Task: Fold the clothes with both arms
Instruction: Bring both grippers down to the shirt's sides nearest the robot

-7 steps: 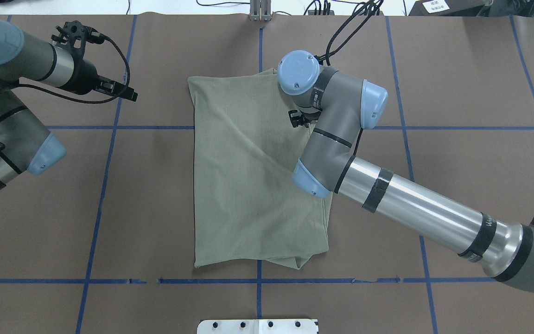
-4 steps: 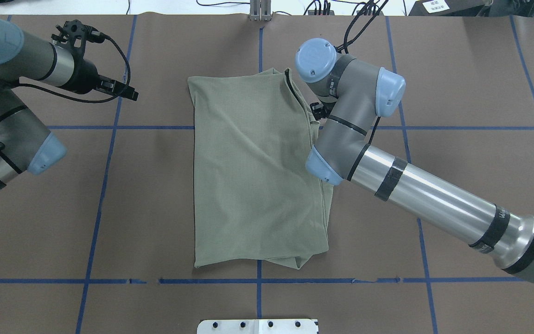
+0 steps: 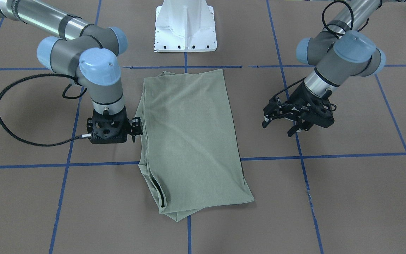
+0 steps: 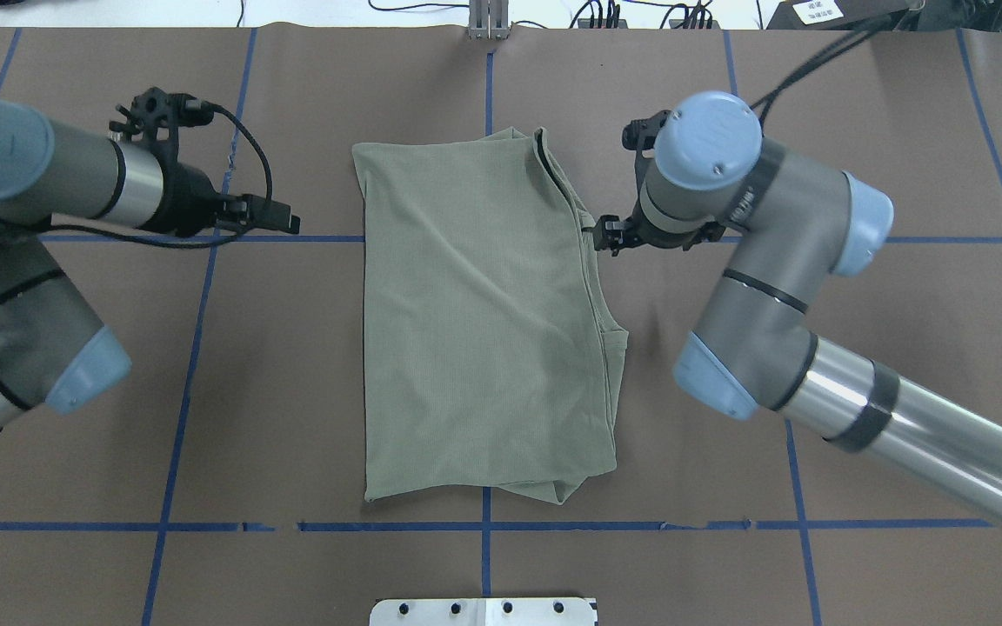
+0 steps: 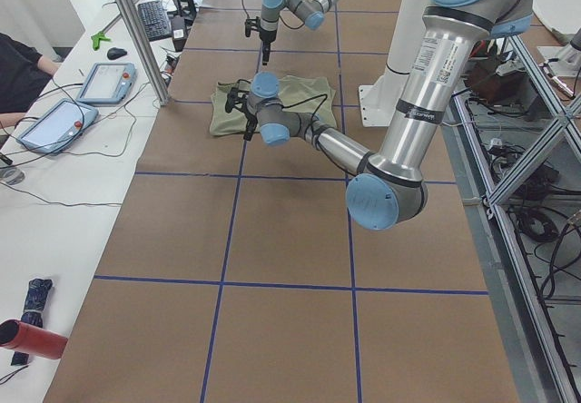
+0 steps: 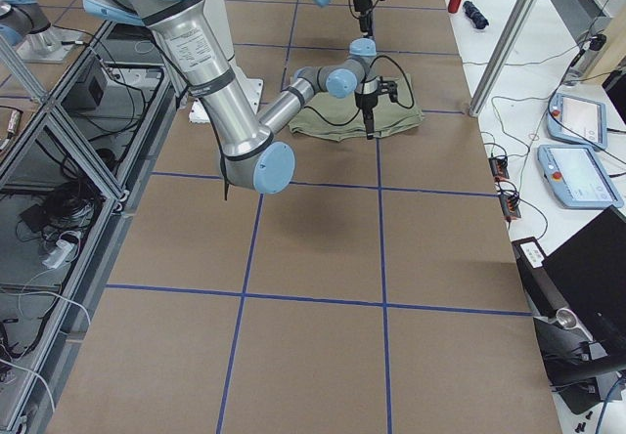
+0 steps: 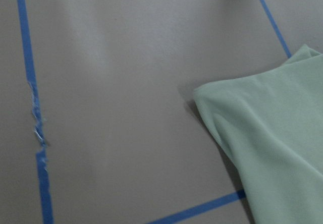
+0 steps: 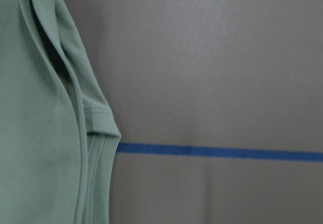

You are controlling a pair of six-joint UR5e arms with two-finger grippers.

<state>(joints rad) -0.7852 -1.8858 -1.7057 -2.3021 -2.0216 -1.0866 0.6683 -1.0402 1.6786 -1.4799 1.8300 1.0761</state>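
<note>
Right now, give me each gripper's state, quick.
Left gripper: open, holding nothing.
Right gripper: open, holding nothing.

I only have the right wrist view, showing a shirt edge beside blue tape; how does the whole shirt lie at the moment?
Observer: In the overhead view the shirt lies folded into a rough rectangle, flat on the table.
Operator: Thank you. Where is the left gripper?
Observer: The left gripper hangs over the table off the shirt's opposite side, apart from the cloth, jaws open and holding nothing.
</note>
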